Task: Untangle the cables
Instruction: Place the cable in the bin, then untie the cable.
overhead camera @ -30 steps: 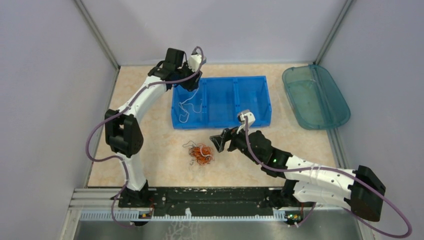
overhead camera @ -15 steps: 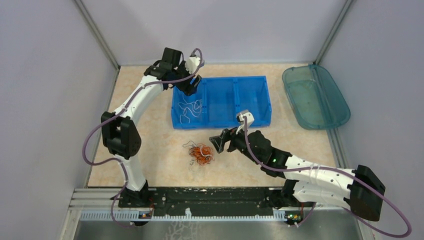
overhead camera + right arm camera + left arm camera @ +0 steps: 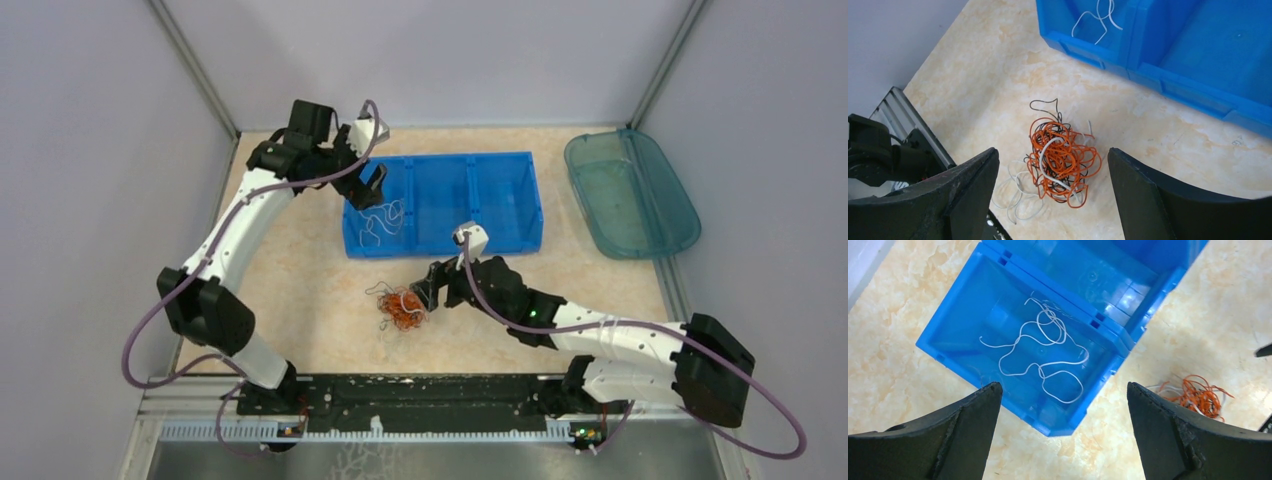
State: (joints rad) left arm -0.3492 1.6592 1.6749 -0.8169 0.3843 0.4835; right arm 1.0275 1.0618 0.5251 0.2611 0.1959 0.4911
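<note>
A tangled ball of orange, black and white cables (image 3: 402, 308) lies on the table in front of the blue bin (image 3: 500, 165); it also shows in the right wrist view (image 3: 1063, 162). Loose white cables (image 3: 1043, 352) lie in the bin's left compartment (image 3: 380, 222). My left gripper (image 3: 372, 186) is open and empty above the bin's left end (image 3: 1060, 390). My right gripper (image 3: 428, 290) is open and empty, its fingers above and just right of the tangle.
The blue bin has three compartments; the middle and right ones look empty. A teal tray (image 3: 680, 215) stands at the back right. Grey walls close in the left, right and back. A metal rail (image 3: 400, 395) runs along the near edge.
My left arm has swung left and up from the bin's far left corner, leaving the white cables in the left compartment. My right gripper has moved left, closer to the tangle.
</note>
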